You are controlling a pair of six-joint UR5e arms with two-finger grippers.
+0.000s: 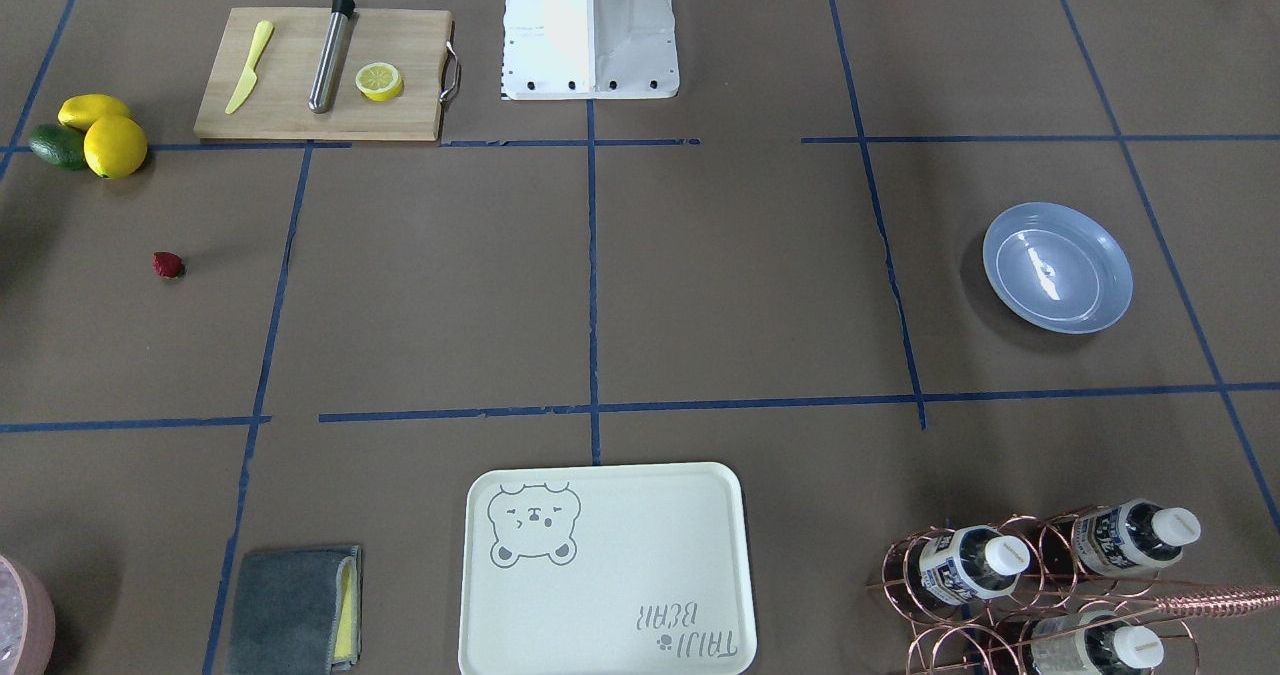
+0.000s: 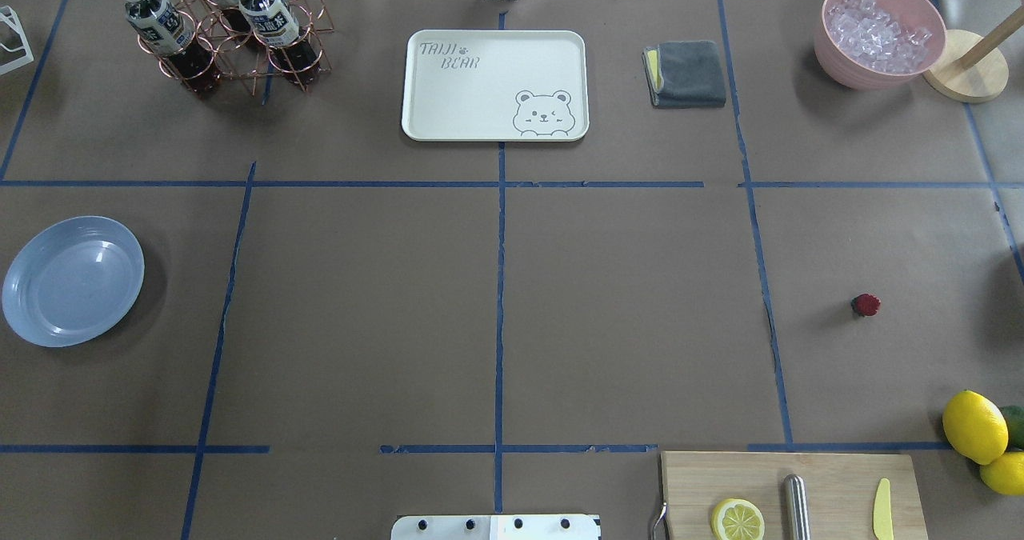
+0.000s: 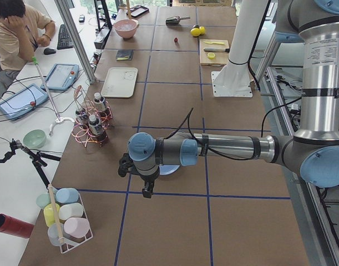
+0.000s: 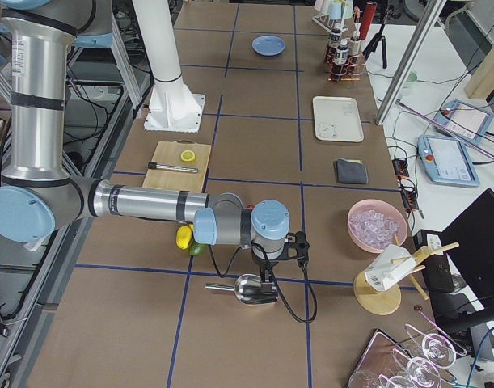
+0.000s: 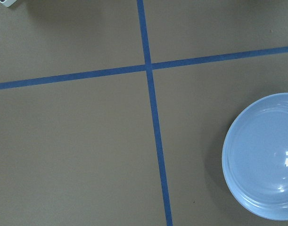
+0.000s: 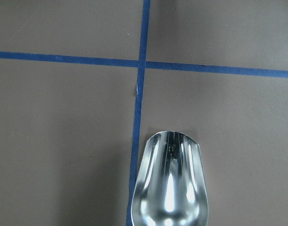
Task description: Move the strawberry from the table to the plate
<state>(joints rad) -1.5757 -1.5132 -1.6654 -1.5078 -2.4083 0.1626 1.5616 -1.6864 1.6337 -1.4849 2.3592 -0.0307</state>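
Observation:
The strawberry (image 2: 865, 305) is a small dark-red berry lying alone on the brown table (image 2: 624, 324), on my right side, also seen as strawberry (image 1: 167, 264). The light-blue plate (image 2: 72, 280) lies empty at the far left, and the left wrist view catches the plate (image 5: 266, 160) at its right edge. My left gripper (image 3: 148, 193) hangs just beside the plate and shows only in the exterior left view, so I cannot tell its state. My right gripper (image 4: 266, 284) hovers over a metal scoop (image 6: 169, 188), beyond the lemons from the strawberry; I cannot tell its state either.
A cutting board (image 2: 832, 476) with a lemon half (image 2: 737, 519), a steel rod and a yellow knife lies near the robot's base. Lemons (image 2: 974, 426) and an avocado sit at the right edge. At the far side stand a cream tray (image 2: 448, 100), a bottle rack (image 2: 232, 36), a grey cloth (image 2: 688, 74) and a pink bowl of ice (image 2: 880, 32).

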